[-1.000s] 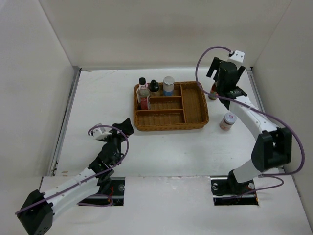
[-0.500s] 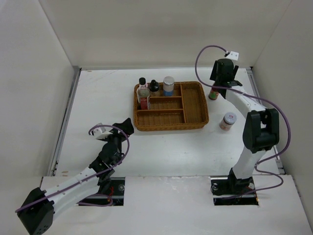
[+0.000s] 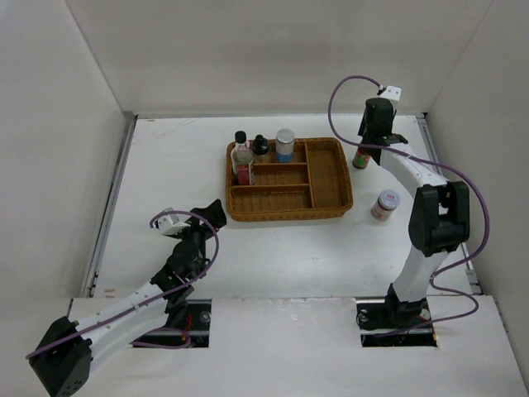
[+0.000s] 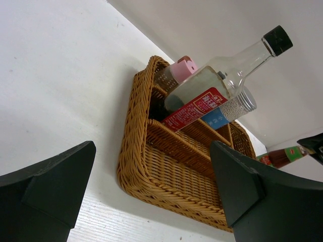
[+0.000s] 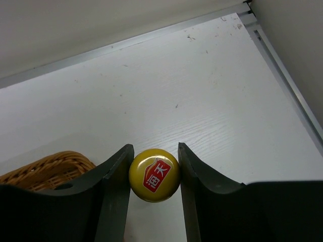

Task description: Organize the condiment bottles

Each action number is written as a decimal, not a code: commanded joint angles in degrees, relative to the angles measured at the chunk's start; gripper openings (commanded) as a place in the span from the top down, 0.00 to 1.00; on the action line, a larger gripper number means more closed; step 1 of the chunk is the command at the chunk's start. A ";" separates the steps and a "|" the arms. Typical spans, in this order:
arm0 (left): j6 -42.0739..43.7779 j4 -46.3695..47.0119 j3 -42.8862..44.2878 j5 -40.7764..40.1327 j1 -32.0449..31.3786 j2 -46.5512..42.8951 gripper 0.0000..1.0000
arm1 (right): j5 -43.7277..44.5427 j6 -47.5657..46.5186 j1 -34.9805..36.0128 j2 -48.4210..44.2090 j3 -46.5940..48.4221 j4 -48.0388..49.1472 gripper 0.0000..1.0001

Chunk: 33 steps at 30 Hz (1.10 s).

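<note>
A dark red bottle (image 3: 361, 156) with a yellow cap (image 5: 154, 175) stands on the table just right of the wicker tray (image 3: 348, 190). My right gripper (image 5: 154, 166) is above it, shut on the cap with both fingers touching it. In the tray's far-left part stand a clear black-capped bottle (image 3: 240, 141), a small black-topped one (image 3: 260, 146), a silver-lidded jar (image 3: 285, 143) and a pink-capped shaker (image 3: 243, 171). Another silver-lidded jar (image 3: 384, 203) stands on the table right of the tray. My left gripper (image 4: 151, 189) is open near the tray's near-left corner, holding nothing.
White walls close in the table on the left, back and right. A metal strip (image 5: 282, 65) runs along the right edge close to the right gripper. The tray's middle and right compartments (image 3: 329, 172) hold nothing.
The right gripper has closed from wide open onto the yellow cap, and the right arm has swung in over the bottle. The left arm has not moved.
</note>
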 commanded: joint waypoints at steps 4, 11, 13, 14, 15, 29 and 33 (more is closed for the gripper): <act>-0.46 2.63 -5.95 0.63 0.24 -0.17 0.00 | 1.28 0.15 -0.32 -6.52 1.77 0.74 0.75; -0.46 2.63 -5.95 0.72 0.16 -0.61 0.00 | 1.46 -1.25 2.74 -17.15 0.63 0.65 0.74; -0.46 2.63 -6.04 0.72 0.42 -0.18 0.00 | 1.28 -0.99 4.94 -19.62 -0.60 0.65 0.74; -0.46 2.63 -6.04 0.72 0.42 0.00 0.00 | 1.37 -0.82 6.78 -20.93 -1.48 0.74 0.74; -0.55 2.63 -6.04 0.72 0.33 -0.08 0.00 | 1.46 -0.64 8.63 -22.08 -2.44 1.26 0.74; -0.55 2.63 -5.95 0.72 -0.54 -0.52 0.00 | -0.21 2.79 30.26 -13.40 3.87 6.80 0.74; -0.46 2.63 -6.04 0.72 -0.28 -0.26 0.00 | -0.65 2.26 32.46 -8.74 7.56 7.07 0.74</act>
